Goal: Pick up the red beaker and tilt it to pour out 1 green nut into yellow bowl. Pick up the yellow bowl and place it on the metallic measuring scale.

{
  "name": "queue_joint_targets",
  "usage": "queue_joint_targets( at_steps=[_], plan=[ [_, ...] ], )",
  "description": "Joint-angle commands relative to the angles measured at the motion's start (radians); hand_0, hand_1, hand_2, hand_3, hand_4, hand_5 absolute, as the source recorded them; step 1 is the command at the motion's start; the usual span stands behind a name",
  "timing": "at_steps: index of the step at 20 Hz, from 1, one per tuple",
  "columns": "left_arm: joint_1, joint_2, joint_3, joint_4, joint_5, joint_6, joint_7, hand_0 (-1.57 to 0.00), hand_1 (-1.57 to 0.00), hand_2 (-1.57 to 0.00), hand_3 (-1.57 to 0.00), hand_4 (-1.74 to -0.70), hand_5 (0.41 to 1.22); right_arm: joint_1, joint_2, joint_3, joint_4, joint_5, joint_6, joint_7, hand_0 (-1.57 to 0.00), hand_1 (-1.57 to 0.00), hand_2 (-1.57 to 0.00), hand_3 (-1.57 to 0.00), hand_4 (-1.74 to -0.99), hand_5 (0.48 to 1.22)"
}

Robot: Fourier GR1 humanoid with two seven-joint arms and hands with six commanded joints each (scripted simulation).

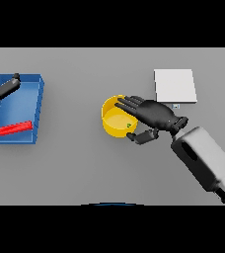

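The yellow bowl (113, 121) stands on the table at the centre, with a small green nut (130, 125) inside near its right wall. My right hand (154, 114) lies over the bowl's right side. Its fingers reach across the rim and its thumb (141, 136) sits just outside the wall, not yet gripping the rim. The red beaker (10, 129) lies on its side in the blue tray (34, 106) at the left. The metallic scale (175, 85) sits flat at the back right, just behind my right wrist. My left hand (1, 89) hovers over the tray's far left corner, fingers straight.
The blue tray has raised walls and takes up the left edge of the table. A small label (175, 105) sticks out at the scale's front edge. Bare grey table (85, 168) lies between the tray and the bowl and in front of them.
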Motion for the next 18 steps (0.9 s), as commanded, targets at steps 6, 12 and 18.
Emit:
queue_joint_targets(
  at_steps=[6,12,18],
  plan=[
    [-0.005,-0.001,-0.001,0.001,0.004,-0.011,-0.001,0.00,0.00,0.00,0.00,-0.80,0.729,-0.078,0.047,0.059,0.129,0.018,0.048,-0.033,0.00,0.00,0.00,0.00,-1.243,0.682],
    [0.007,0.009,0.004,0.005,0.007,-0.013,-0.016,0.00,0.00,0.00,0.00,-0.80,0.735,-0.140,0.058,0.092,0.221,0.040,0.095,-0.032,0.00,0.00,0.00,0.00,-1.295,0.671],
    [-0.012,0.007,0.003,0.011,0.001,-0.015,-0.002,0.00,0.00,0.00,0.00,-0.79,0.731,-0.168,0.081,0.137,0.254,0.066,0.135,-0.014,0.00,0.00,0.00,0.00,-1.304,0.713]
  ],
)
